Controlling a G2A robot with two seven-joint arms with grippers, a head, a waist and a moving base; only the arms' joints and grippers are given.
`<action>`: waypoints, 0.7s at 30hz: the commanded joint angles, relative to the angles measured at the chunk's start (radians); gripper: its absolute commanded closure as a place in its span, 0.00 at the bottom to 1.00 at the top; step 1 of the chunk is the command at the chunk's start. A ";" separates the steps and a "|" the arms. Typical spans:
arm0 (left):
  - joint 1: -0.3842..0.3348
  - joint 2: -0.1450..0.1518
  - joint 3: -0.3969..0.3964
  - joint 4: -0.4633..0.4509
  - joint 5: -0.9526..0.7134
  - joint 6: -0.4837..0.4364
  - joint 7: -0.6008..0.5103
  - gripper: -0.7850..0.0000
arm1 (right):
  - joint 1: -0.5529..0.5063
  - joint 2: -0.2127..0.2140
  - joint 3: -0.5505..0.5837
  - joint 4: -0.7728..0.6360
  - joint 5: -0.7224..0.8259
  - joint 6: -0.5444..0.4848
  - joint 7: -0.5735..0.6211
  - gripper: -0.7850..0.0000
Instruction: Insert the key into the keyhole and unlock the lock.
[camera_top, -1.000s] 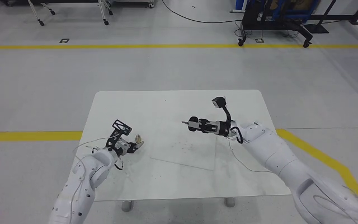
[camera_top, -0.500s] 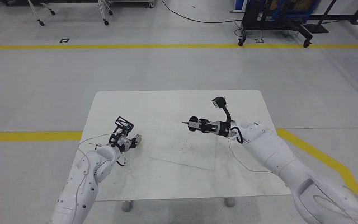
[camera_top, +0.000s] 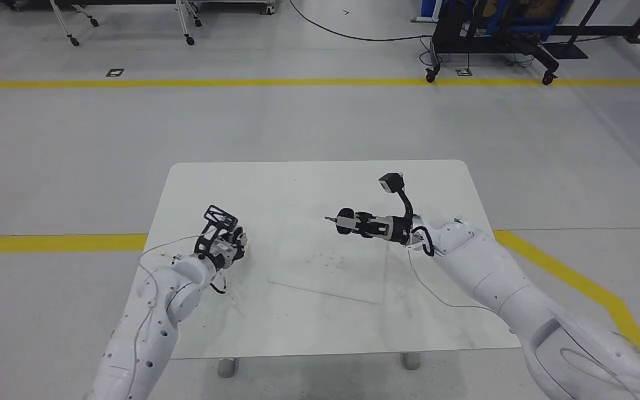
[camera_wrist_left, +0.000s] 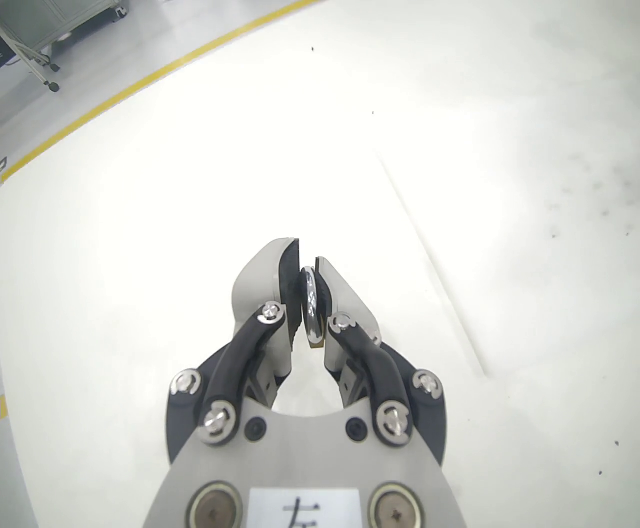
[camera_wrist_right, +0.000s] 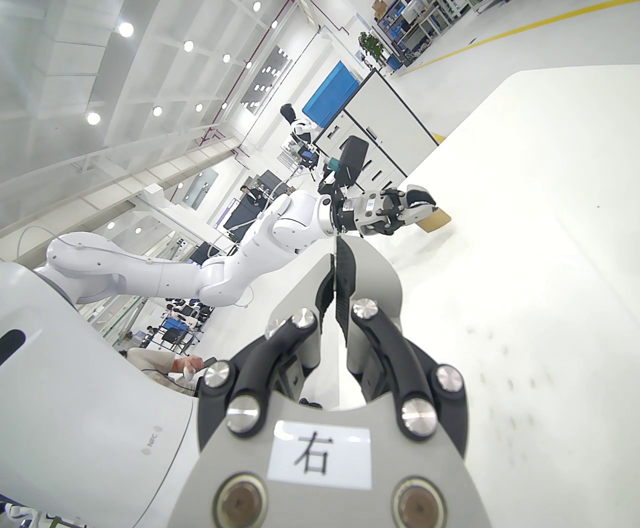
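The lock (camera_wrist_left: 311, 310) is clamped in your left gripper (camera_wrist_left: 306, 272). Its silver shackle sits edge-on between the black pads, and its brass body (camera_wrist_right: 434, 220) shows at the fingertips. It is low over the white table (camera_top: 300, 180), and you cannot tell whether it touches. The key (camera_top: 329, 219) is a thin sliver pinched in your right gripper (camera_top: 341, 220), whose fingers are pressed together on it. Its tip points toward the left gripper. The two grippers are well apart.
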 joint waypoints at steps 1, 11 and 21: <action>0.004 -0.004 -0.014 -0.002 -0.115 -0.024 0.021 1.00 | 0.000 0.000 0.000 0.000 0.000 0.000 0.000 1.00; -0.044 -0.017 -0.016 0.063 -0.869 -0.258 -0.210 1.00 | 0.000 0.000 0.000 0.000 0.000 0.000 0.000 1.00; -0.164 -0.027 0.045 0.195 -1.186 -0.290 -0.392 1.00 | 0.000 0.000 0.000 0.000 0.000 0.000 0.000 1.00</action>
